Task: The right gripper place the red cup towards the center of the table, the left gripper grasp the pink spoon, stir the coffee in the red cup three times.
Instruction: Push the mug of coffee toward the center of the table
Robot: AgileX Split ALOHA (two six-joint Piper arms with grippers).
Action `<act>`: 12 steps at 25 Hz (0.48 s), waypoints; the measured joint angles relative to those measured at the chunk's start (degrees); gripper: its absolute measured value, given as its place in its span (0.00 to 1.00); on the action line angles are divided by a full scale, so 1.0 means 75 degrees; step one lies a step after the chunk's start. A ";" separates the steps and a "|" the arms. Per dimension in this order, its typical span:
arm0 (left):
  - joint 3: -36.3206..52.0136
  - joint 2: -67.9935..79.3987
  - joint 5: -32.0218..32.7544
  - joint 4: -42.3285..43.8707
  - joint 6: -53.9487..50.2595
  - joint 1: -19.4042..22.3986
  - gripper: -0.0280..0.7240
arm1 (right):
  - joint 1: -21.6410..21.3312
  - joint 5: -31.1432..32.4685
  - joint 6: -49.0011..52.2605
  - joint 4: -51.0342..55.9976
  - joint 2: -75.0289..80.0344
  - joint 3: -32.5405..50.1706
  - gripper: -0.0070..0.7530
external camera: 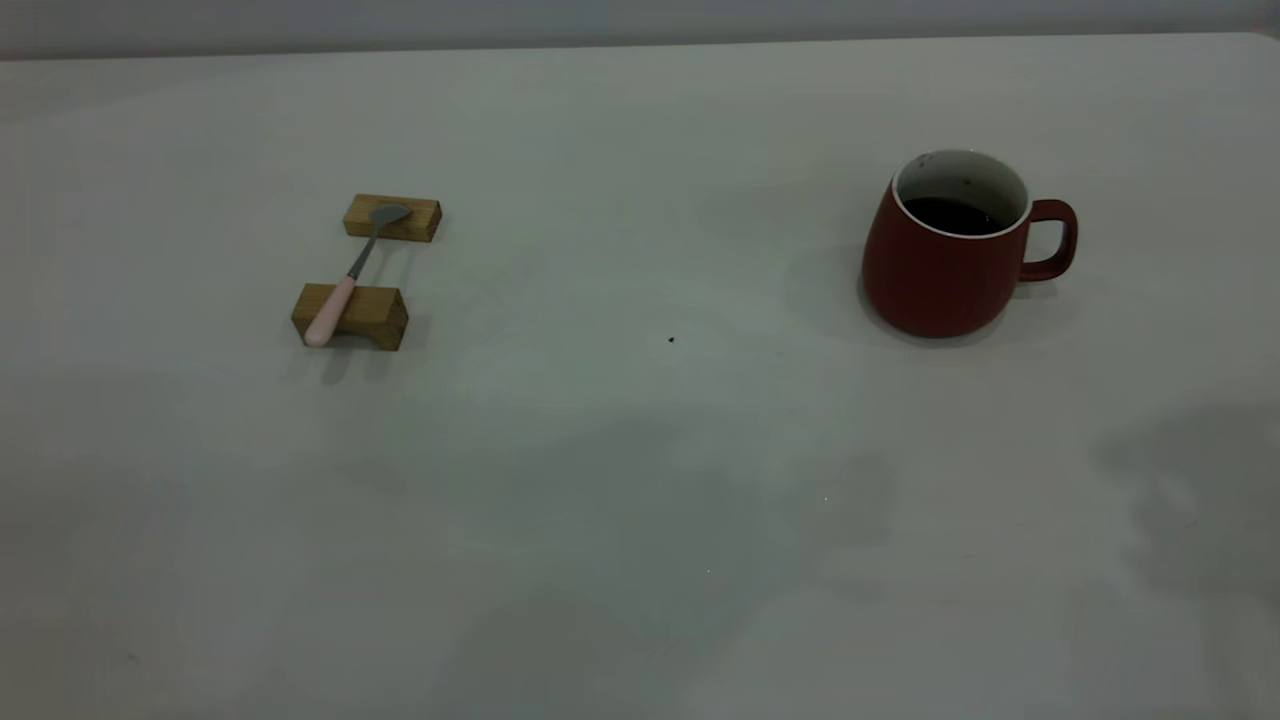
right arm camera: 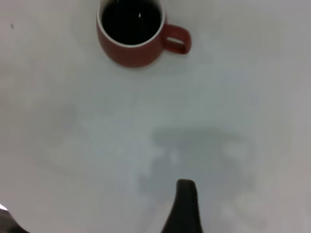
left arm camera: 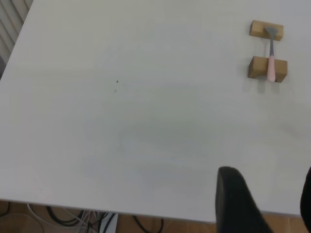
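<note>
Well ahead of our right gripper (right arm camera: 187, 213), the red cup (external camera: 948, 250) is standing upright on the table (external camera: 640, 500), a rounded dark-red mug, wider at the base, with a white rim and interior and its loop handle pointing away from the table's middle. The coffee (right arm camera: 131, 19) is sitting dark and nearly black inside. We cannot tell how the right jaws stand. Far out from our left gripper (left arm camera: 262, 204), whose jaws are standing apart, the pink spoon (external camera: 350, 275) is lying bridged across two wooden blocks (external camera: 350, 315), pale pink handle on the nearer block, grey bowl on the farther
</note>
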 joint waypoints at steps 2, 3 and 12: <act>0.0000 0.0000 0.0000 0.0000 0.0008 0.0000 0.57 | 0.0000 -0.0177 -0.0632 0.0071 0.0998 -0.0342 0.97; 0.0000 0.0000 0.0000 0.0000 0.0008 0.0000 0.57 | 0.0000 -0.0217 -0.1024 0.0081 0.1530 -0.0505 0.97; 0.0000 0.0000 0.0000 0.0006 0.0008 0.0000 0.57 | 0.0342 -0.0459 -0.4094 0.0199 0.5105 -0.2516 0.95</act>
